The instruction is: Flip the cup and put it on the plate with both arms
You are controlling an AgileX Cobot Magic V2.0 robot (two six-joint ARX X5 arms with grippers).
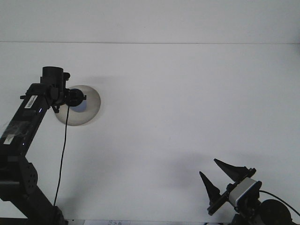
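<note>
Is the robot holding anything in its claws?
The right tool is open and holds nothing. The left tool sits over the plate; its hold cannot be told.

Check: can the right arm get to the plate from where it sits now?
Probably not easily. The right end effector sits open at the near right corner, while the plate is far left, and the left end effector hangs over the blue cup there. The table between is bare.

plate (89, 101) far left on table (187, 103) (left gripper (77, 98) over it); right gripper (219, 179) near right.

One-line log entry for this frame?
left gripper: over plate, at blue cup | right gripper: open, idle | table
</note>
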